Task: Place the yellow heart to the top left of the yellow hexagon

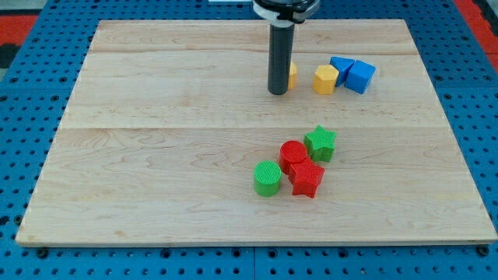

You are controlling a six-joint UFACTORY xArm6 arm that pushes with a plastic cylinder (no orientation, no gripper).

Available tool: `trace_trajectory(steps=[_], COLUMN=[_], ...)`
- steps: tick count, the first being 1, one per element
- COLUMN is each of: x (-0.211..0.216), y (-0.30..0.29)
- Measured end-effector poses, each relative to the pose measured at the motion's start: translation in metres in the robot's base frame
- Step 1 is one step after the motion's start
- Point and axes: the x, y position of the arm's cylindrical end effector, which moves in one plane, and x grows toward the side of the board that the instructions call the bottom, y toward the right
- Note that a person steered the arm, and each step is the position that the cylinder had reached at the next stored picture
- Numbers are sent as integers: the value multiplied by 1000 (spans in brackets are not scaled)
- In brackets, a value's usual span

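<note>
In the camera view, a wooden board [156,155] lies on a blue perforated surface [31,155]. The dark rod comes down from the view's top, and its tip [278,92] rests on the board in the upper middle part. The rod has no jaws and it holds nothing; it only stands against a block.

Just at the right of the rod, a small yellow piece [292,75] shows, mostly hidden behind the rod. It seems to be the yellow heart, but its shape cannot be made out. It touches the rod or is very close to it.

A little further to the view's right stands the yellow hexagon [326,78], apart from the hidden yellow piece by a small gap. Right beside the hexagon are two blue blocks, one blue block [341,68] behind and a blue cube [360,76] at the right, touching each other.

Lower on the board, well apart from the tip, there is a tight group: a green star [320,144], a red cylinder [293,155], a red star [306,178] and a green cylinder [267,178].
</note>
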Motion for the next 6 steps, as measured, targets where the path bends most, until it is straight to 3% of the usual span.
trace_trajectory(steps=[1,2,3,6], x=[-2,-18,-30,-32], y=[-73,-77,-10,21])
